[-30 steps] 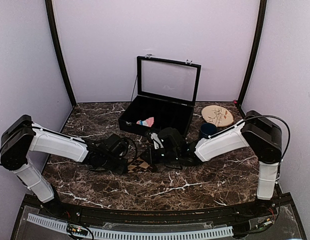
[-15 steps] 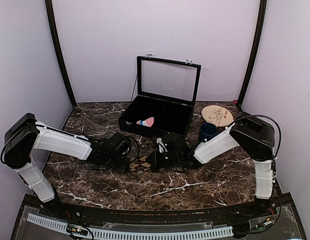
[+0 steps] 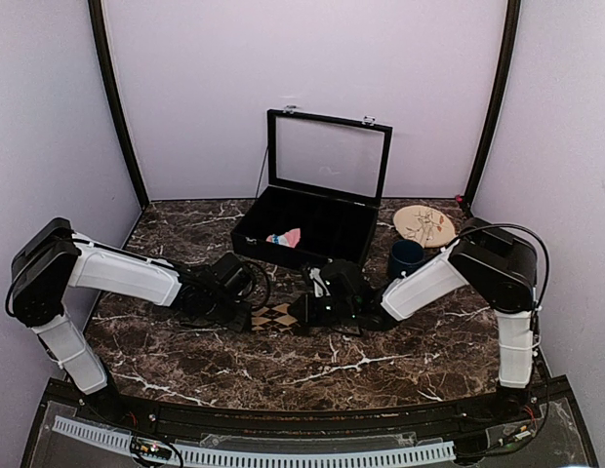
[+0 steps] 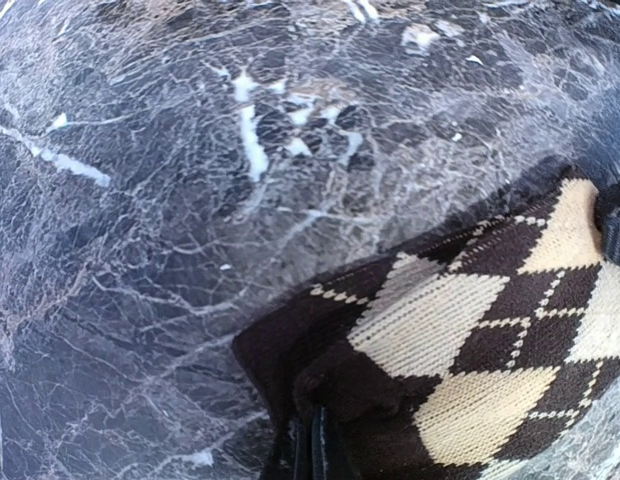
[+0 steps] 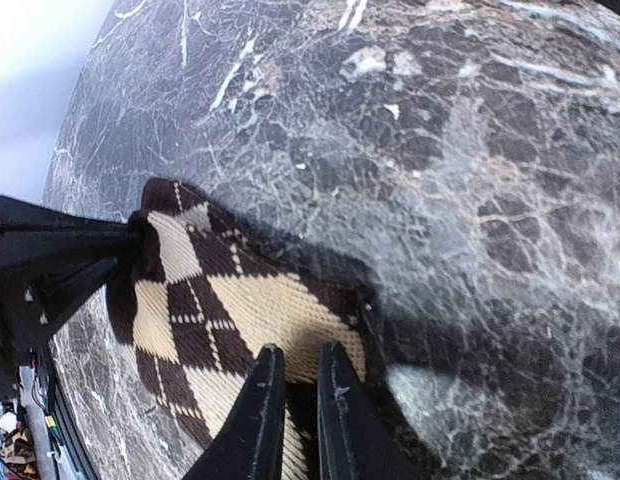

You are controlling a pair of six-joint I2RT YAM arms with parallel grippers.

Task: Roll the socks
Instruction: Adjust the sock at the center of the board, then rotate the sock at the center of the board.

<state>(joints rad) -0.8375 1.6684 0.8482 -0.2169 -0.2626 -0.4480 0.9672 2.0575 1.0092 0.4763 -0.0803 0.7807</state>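
Observation:
The dark brown argyle sock [image 3: 275, 317] lies low over the marble table between my two grippers, its tan diamonds showing. My left gripper [image 3: 246, 314] is shut, pinching a dark fold at the sock's [image 4: 470, 340] edge; its jaws [image 4: 315, 450] barely show at the bottom of the left wrist view. My right gripper [image 3: 301, 314] holds the opposite end. In the right wrist view its fingers [image 5: 298, 350] stand close together on the sock [image 5: 220, 300], and the left gripper [image 5: 50, 260] shows at the far end. The pink sock [image 3: 285, 237] rests inside the black box.
An open black box [image 3: 283, 255] with a glass lid stands behind the grippers. A dark blue mug [image 3: 405, 256] and a round wooden disc [image 3: 424, 225] sit at the back right. Purple walls enclose the table.
The right arm has lowered and moved slightly right, away from the left gripper. The left gripper has shifted slightly right. Both grips have stayed as they were.

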